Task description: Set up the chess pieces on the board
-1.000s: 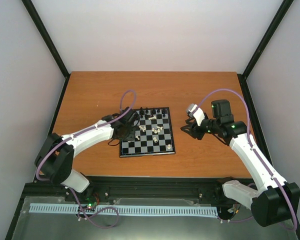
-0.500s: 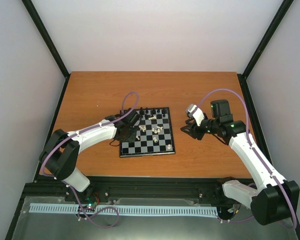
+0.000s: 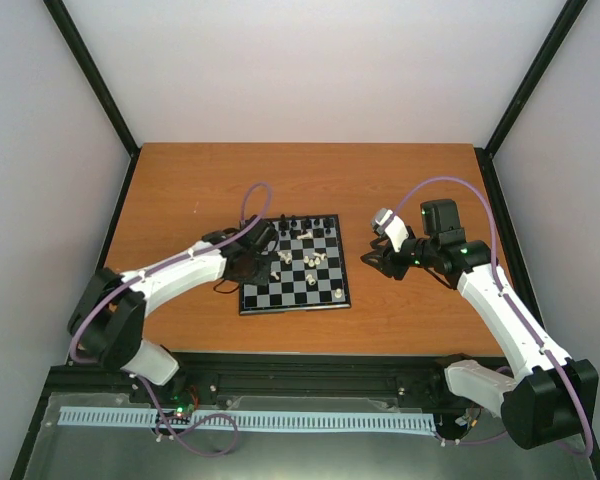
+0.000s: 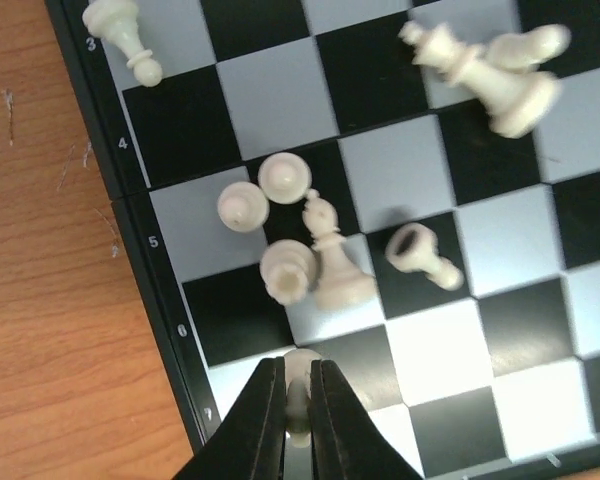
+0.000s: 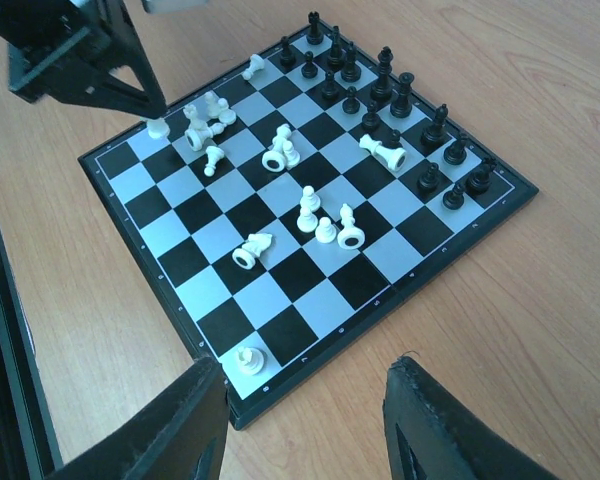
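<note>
The small square checkerboard of black and silver-white squares lies on the brown wooden table, between the arms. One cream-white figurine stands alone at its near right corner. More cream-white figurines are scattered over the middle, several fallen on the side. Along the far edge the black figurines stand in two rows. The left claw is closed on a cream-white pawn at the board's left edge. The right claw, partly open, holds nothing, just right of the board.

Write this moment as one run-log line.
left gripper: shut on white piece | right gripper: open, empty | board: other white pieces scattered
</note>
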Robot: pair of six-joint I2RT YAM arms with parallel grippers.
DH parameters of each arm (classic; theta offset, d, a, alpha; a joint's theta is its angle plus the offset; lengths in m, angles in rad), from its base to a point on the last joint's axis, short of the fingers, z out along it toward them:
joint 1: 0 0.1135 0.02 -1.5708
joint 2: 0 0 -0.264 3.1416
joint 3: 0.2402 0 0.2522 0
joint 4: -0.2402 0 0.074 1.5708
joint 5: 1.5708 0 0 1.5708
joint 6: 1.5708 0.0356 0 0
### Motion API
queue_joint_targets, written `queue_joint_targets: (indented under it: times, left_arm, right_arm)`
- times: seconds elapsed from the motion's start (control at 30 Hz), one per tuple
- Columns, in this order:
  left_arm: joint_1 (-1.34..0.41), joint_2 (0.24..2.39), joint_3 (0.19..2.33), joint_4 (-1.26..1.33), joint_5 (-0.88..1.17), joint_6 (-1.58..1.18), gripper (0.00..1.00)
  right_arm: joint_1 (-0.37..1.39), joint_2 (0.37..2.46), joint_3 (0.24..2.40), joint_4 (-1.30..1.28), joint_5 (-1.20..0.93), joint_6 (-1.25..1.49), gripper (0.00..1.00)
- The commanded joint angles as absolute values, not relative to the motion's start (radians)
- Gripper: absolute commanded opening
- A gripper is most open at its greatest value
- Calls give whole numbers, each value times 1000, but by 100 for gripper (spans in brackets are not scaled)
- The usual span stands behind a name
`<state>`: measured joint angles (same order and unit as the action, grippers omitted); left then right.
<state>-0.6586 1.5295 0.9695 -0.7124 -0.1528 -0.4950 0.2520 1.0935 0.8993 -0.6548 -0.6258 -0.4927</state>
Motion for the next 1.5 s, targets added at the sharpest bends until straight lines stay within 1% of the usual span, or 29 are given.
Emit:
queue_joint_targets:
  times: [0.0, 0.2, 0.3, 0.47, 0.6, 0.7, 0.97, 1.47]
  left_arm:
    - [-679, 1416, 996, -762, -53, -401, 7]
    - [-816, 1354, 987, -684, 95, -237, 7]
    - [-879, 1406, 1015, -651, 124, -216, 7]
    - [-962, 1551, 1102, -624, 84, -209, 7]
    - [-968, 1648, 1149, -586, 30, -280, 7]
    - [-968, 1689, 1176, -566, 9, -313, 7]
    - [-969, 1747, 1201, -510, 20, -325, 8]
    - [-994, 1826, 1250, -510, 45, -319, 9]
  right_arm:
    - [247, 1098, 893, -653, -638, -506, 43]
    - [247, 1113, 907, -667, -638, -505, 43]
    - [247, 1120, 917, -664, -614, -482, 43]
    - [246, 1124, 907, -627, -500, -435, 42]
    - [246, 1134, 907, -614, -447, -411, 42]
    - [214, 1138, 905, -611, -433, -405, 42]
    - [202, 1138, 904, -605, -412, -403, 42]
    - [201, 1146, 905, -609, -411, -410, 42]
